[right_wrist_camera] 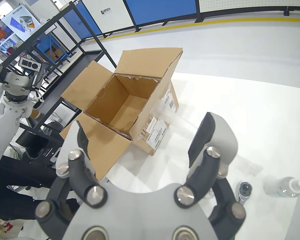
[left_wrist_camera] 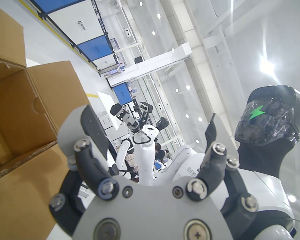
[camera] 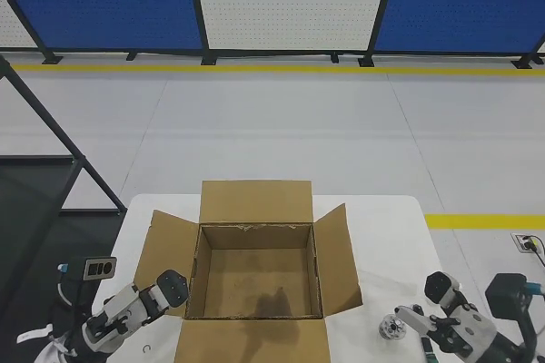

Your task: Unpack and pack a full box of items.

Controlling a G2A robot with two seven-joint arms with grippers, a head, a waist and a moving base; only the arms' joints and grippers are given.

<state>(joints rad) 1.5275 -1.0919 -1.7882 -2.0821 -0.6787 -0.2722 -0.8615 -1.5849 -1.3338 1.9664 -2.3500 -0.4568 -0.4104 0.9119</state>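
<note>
**While box (camera: 254,238) stood empty, packing waited**

Unpacking looked finished. Wide open and empty, the left gripper (left_wrist_camera: 152,121) hung at the box's left flap, the right gripper (right_wrist_camera: 143,123) off its right side. Packing next called for grasping the bottle (right_wrist_camera: 282,188) lying right of the box.

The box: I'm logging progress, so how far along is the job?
Done: the cardboard box stands open and looks empty. In hand: nothing; the left gripper and right gripper are both open. Left: packing, likely the clear bottle and metal tool on the table.
</note>
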